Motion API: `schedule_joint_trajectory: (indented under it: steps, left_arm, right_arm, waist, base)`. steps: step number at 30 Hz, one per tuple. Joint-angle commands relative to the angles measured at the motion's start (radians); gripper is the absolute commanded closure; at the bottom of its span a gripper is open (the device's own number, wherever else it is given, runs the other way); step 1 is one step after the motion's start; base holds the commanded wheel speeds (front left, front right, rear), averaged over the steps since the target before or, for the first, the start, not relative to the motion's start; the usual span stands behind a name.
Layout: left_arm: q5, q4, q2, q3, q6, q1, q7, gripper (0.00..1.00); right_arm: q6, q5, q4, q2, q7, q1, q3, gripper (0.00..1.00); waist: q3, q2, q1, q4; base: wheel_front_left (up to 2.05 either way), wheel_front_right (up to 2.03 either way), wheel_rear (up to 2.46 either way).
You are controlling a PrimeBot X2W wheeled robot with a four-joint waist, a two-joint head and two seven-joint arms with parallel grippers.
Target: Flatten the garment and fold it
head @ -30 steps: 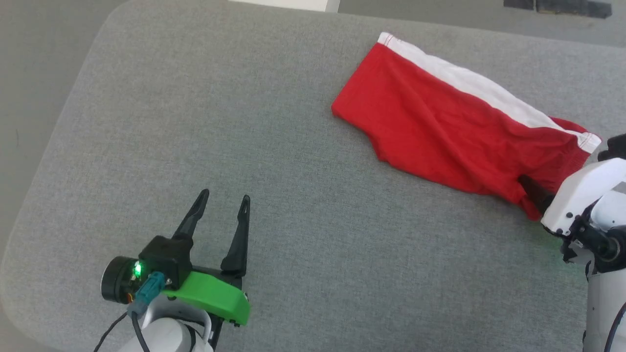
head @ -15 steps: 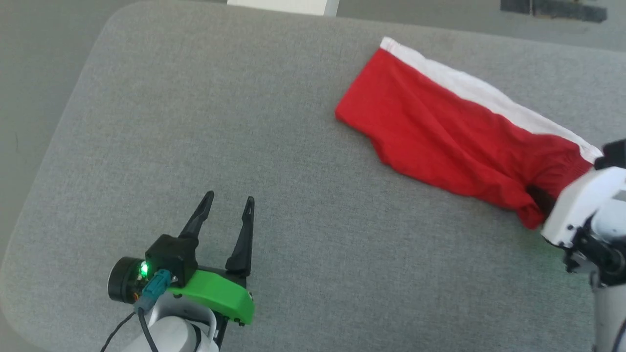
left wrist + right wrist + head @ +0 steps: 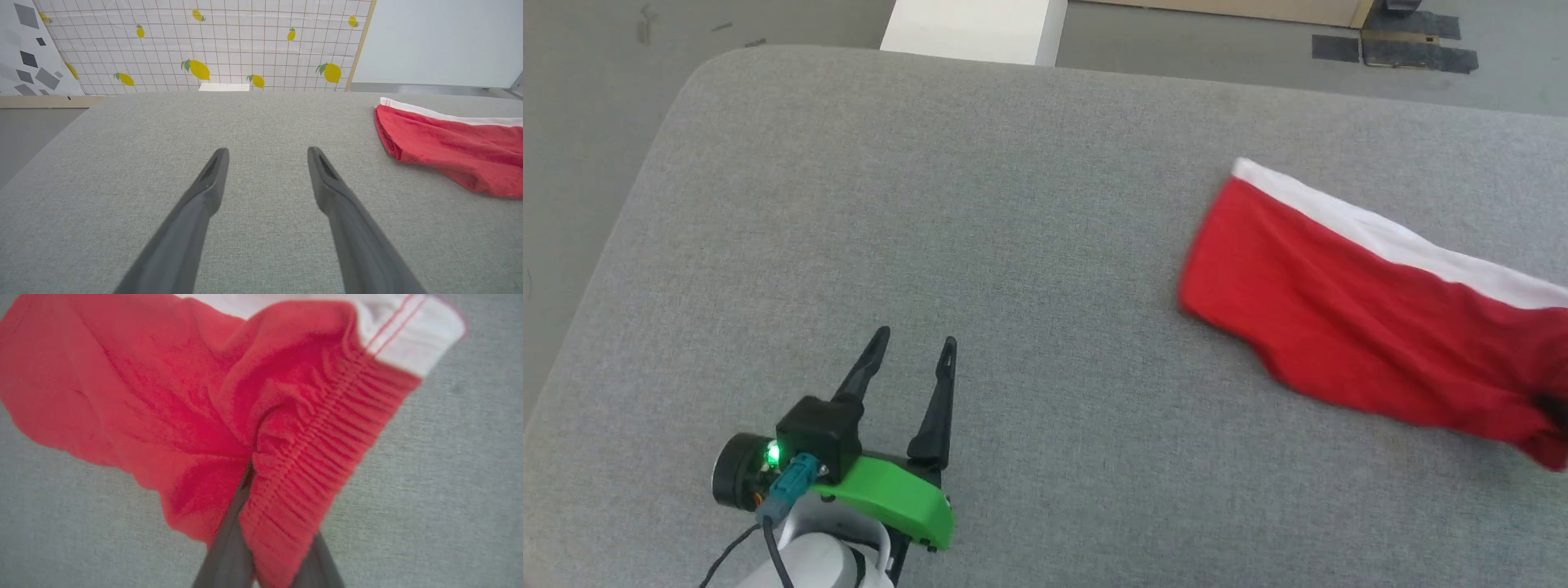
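Note:
The garment [image 3: 1356, 327], red shorts with a white stripe along the far edge, lies stretched out at the right of the grey padded table [image 3: 1013, 204] and runs past the head view's right edge. In the right wrist view my right gripper [image 3: 254, 473] is shut on the gathered elastic waistband of the garment [image 3: 163, 396], and cloth hides the fingertips. No print shows. My left gripper [image 3: 916, 336] rests open and empty at the near left, well apart from the cloth. In the left wrist view the left gripper [image 3: 267, 151] is spread, with the garment [image 3: 449, 143] off to its right.
A white box [image 3: 972, 33] stands beyond the table's far edge, and dark tape strips [image 3: 1413, 49] mark the floor. A lemon-print panel [image 3: 204, 41] stands behind the table. The table's far left corner [image 3: 698, 69] is rounded, with floor beyond it.
The head camera has shifted. Beyond that shift, the shorts have slid right and nearer, pulled by the waistband, and the right arm has left the head view. The left gripper stays put.

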Motion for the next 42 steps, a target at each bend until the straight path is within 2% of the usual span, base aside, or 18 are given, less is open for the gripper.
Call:
schedule_joint_trajectory:
  steps: [1,4,8,14,25,39,40,41,42]
  left_arm:
    - [-0.004,0.002,-0.004,-0.002,-0.003,-0.016,0.003,0.00]
    - [-0.003,0.005,-0.009,-0.007,-0.004,-0.019,0.005,0.00]
    - [-0.003,0.011,-0.015,-0.014,-0.006,-0.023,0.007,0.00]
    - [-0.003,0.013,-0.022,-0.022,-0.008,-0.028,0.010,0.00]
    - [0.003,0.029,-0.053,-0.032,-0.014,-0.047,0.005,0.00]
    - [0.013,0.060,-0.094,-0.042,-0.032,-0.067,-0.003,0.00]
    - [0.013,0.062,-0.096,-0.042,-0.033,-0.067,-0.004,0.00]
    - [0.013,0.065,-0.097,-0.042,-0.033,-0.067,-0.004,0.00]
    - [0.012,0.068,-0.098,-0.041,-0.034,-0.066,-0.005,0.00]
  right_arm:
    - [-0.001,-0.011,0.004,-0.015,0.000,0.008,-0.023,1.00]
    - [-0.001,-0.034,0.007,-0.029,-0.024,-0.007,-0.050,1.00]
    - [-0.001,-0.029,-0.005,0.010,-0.040,-0.074,-0.060,1.00]
    - [-0.001,-0.050,-0.018,0.044,-0.057,-0.174,-0.022,1.00]
    - [-0.001,-0.109,0.038,0.112,-0.019,-0.314,0.151,1.00]
    - [-0.001,-0.194,0.157,0.150,-0.037,-0.389,0.271,1.00]
    - [-0.001,-0.198,0.161,0.150,-0.041,-0.389,0.281,0.29]
    - [-0.001,-0.198,0.164,0.151,-0.045,-0.388,0.288,0.00]
    - [-0.001,-0.194,0.168,0.154,-0.051,-0.387,0.292,0.00]
  waist:
    - [-0.002,-0.0001,0.0001,0.000]
    - [-0.003,-0.0001,0.0001,0.001]
    - [-0.004,-0.0001,0.0001,0.004]
    - [0.006,-0.0001,0.0001,0.020]
    - [0.051,-0.0001,0.0001,0.086]
    - [0.093,-0.0001,0.0001,0.143]
    - [0.092,-0.0001,0.0001,0.144]
    - [0.090,-0.0001,0.0001,0.145]
    - [0.088,-0.0001,0.0001,0.144]
  base:
    - [0.00,0.00,0.00]
    - [0.00,0.00,0.00]
    - [0.00,0.00,0.00]
    - [0.00,0.00,0.00]
    - [0.00,0.00,0.00]
    - [0.00,0.00,0.00]
    - [0.00,0.00,0.00]
    - [0.00,0.00,0.00]
    - [0.00,0.00,0.00]
